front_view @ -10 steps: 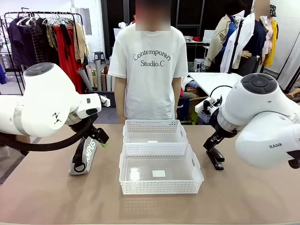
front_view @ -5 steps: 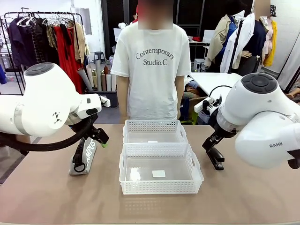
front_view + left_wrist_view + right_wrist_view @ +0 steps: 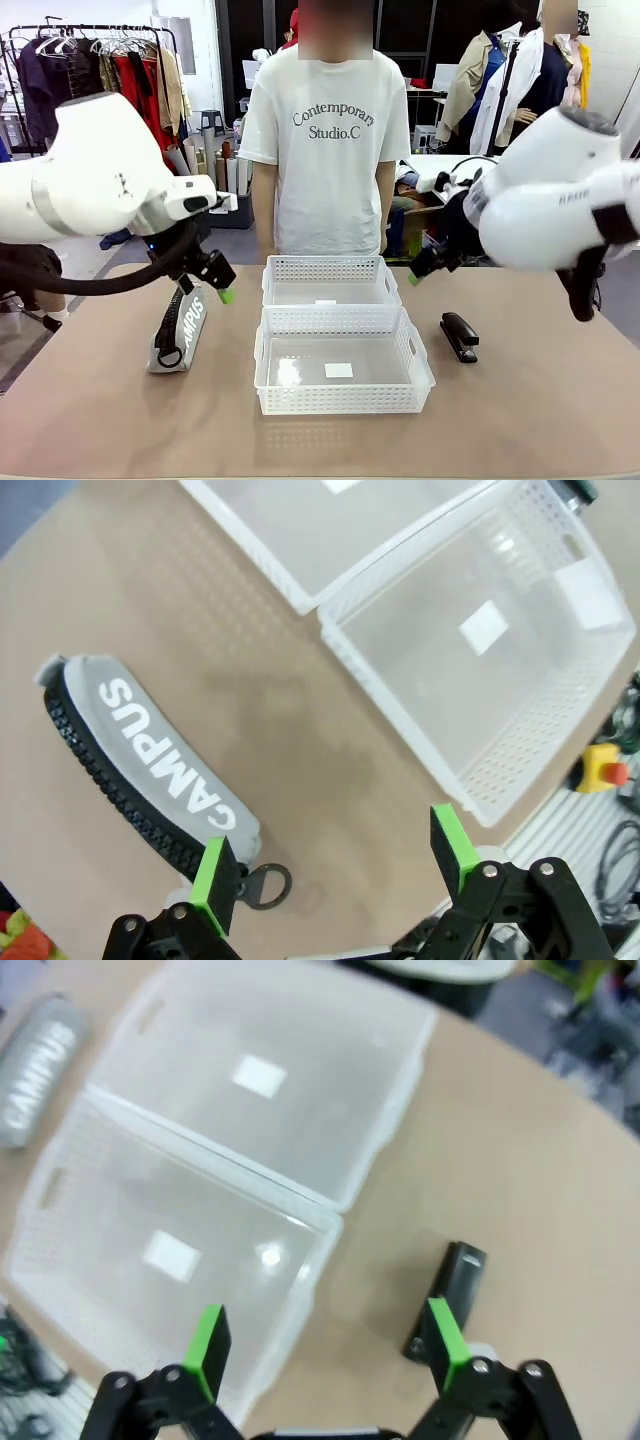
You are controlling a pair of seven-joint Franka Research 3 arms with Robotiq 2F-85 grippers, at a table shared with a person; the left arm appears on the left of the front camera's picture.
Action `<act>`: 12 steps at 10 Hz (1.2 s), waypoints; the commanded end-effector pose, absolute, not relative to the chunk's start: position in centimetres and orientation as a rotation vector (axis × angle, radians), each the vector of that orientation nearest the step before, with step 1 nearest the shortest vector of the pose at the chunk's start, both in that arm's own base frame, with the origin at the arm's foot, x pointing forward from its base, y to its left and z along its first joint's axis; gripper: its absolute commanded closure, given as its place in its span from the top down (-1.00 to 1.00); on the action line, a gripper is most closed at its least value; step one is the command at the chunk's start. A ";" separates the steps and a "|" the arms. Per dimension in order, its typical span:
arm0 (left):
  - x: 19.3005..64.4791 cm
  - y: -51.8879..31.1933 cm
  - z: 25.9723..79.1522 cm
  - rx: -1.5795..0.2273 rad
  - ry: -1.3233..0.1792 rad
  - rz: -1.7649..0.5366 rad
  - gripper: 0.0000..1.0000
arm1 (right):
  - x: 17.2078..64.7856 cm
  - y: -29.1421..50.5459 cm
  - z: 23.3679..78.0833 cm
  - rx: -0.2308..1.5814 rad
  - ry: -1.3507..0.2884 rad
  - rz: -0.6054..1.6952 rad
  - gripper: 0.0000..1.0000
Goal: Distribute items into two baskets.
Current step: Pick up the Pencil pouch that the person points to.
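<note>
light: bright, even | shadows: soft | right wrist view: blurred

Pouch: grey cloth, matt, with white printed lettering and a black toothed zip along one edge. Near basket and far basket: white plastic lattice walls, smooth clear bottoms with a slight gloss. Stapler: black, smooth, faintly shiny. Table: tan top, smooth and matt. Left arm: white, glossy hard shell.
</note>
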State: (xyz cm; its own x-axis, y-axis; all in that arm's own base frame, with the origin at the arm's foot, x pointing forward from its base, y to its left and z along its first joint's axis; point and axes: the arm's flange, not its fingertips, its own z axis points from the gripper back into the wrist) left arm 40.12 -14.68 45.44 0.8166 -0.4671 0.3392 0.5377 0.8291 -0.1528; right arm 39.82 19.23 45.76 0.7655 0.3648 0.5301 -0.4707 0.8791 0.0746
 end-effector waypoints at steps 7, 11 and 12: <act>42.8 -8.7 48.8 -0.686 -0.338 -0.292 1.00 | 41.8 12.1 49.6 0.478 -0.569 0.263 1.00; 42.5 -8.4 49.7 -0.683 -0.326 -0.289 1.00 | 41.5 11.5 51.2 0.620 -0.527 0.207 1.00; 42.5 -8.4 49.4 -0.670 -0.323 -0.277 1.00 | 41.5 11.3 50.7 0.587 -0.528 0.214 1.00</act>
